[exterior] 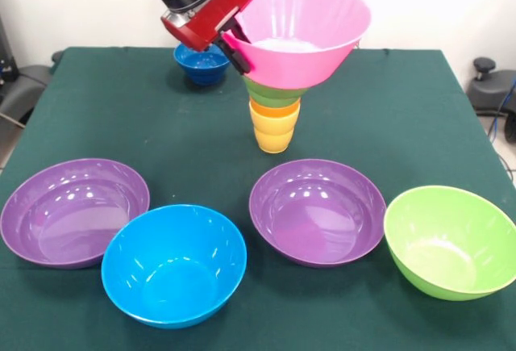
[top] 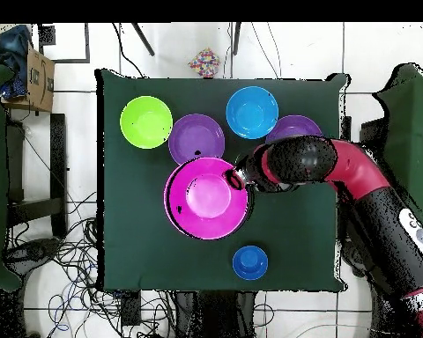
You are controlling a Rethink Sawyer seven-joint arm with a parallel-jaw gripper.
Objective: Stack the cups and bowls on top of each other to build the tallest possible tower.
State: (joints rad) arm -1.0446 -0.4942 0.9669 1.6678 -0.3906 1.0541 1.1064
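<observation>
Front view: the gripper (exterior: 239, 46) is clamped on the pink bowl's (exterior: 310, 24) rim, atop the tower (exterior: 274, 117) mid-table; the light blue bowl is at the front left. One dark blue bowl (exterior: 201, 62) sits half hidden near the far edge.

Overhead view: the pink bowl (top: 208, 197) hides the tower. Five other bowls show; one purple bowl (top: 290, 128) is partly covered by the arm (top: 338, 167).

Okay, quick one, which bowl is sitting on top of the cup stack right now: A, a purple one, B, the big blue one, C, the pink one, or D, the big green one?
C: the pink bowl rests atop the tower with the gripper at its rim, while the other large bowls sit on the table.
</observation>
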